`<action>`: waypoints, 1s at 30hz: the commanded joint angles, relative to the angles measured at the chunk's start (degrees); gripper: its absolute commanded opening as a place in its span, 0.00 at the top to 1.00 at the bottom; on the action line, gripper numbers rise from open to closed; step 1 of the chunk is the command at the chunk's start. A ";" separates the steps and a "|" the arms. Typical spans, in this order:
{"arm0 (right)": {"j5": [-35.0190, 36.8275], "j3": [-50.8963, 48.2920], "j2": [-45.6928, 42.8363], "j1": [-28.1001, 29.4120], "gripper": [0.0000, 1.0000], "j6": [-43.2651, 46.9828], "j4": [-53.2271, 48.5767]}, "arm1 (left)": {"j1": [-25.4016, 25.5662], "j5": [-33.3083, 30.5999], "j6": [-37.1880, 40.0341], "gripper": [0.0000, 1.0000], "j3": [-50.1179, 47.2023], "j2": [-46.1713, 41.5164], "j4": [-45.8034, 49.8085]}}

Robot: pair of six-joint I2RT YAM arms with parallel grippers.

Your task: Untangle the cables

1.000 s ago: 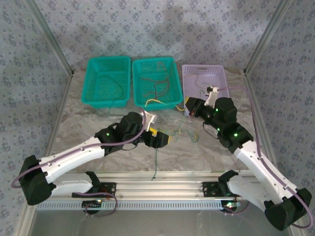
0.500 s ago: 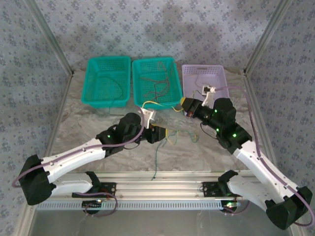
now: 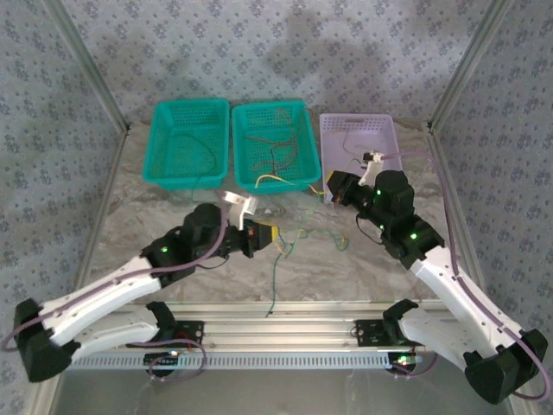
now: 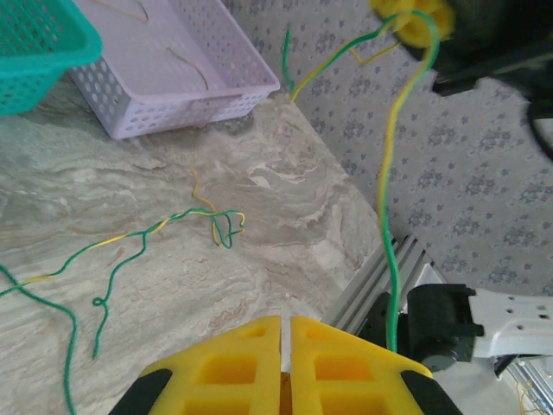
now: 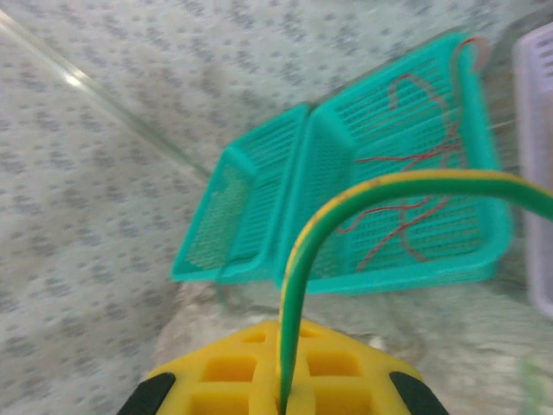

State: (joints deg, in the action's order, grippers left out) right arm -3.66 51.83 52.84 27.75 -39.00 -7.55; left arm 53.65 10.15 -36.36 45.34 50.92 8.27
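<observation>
A green-yellow cable [image 4: 389, 216] stretches through the air between my two grippers. My right gripper [image 5: 289, 333] is shut on one end of the cable [image 5: 298, 259], which rises from between its yellow pads. My left gripper [image 4: 285, 324] is shut. The cable drops behind its right finger, so the grip point is hidden. From above, the left gripper [image 3: 270, 233] sits left of the loose tangle of cables [image 3: 298, 232] on the table, and the right gripper [image 3: 328, 192] is up beside the lilac basket. More green-yellow loops [image 4: 164, 226] lie flat on the marble.
Three baskets stand at the back: an almost bare teal one [image 3: 190, 104], a teal one [image 3: 270, 105] with red and brown cables [image 3: 272, 151] inside, and a lilac one [image 3: 359, 118]. A single green cable [image 3: 273, 285] runs to the table's front rail.
My left gripper has shut and has risen a little. The right gripper shifted slightly and stays shut.
</observation>
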 commanded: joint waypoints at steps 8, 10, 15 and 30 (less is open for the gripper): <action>3.10 3.83 7.62 -13.38 1.00 6.47 -6.03 | -6.71 -9.32 9.07 1.00 17.70 -18.34 26.92; 3.11 5.10 9.62 -15.16 1.00 6.78 -7.35 | -6.68 -10.85 10.55 1.00 21.32 -18.99 28.80; 13.53 12.74 15.06 -15.72 1.00 11.03 -11.49 | -6.65 -10.96 11.41 1.00 24.66 -17.71 30.06; -9.98 42.42 58.40 -25.80 1.00 -0.47 -14.73 | -6.63 -8.19 11.33 1.00 25.52 -10.08 28.75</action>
State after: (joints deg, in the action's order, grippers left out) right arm -7.42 89.62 107.79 3.05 -33.58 -21.12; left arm 47.24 0.78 -25.96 69.87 40.51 37.60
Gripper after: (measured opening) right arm 0.055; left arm 0.072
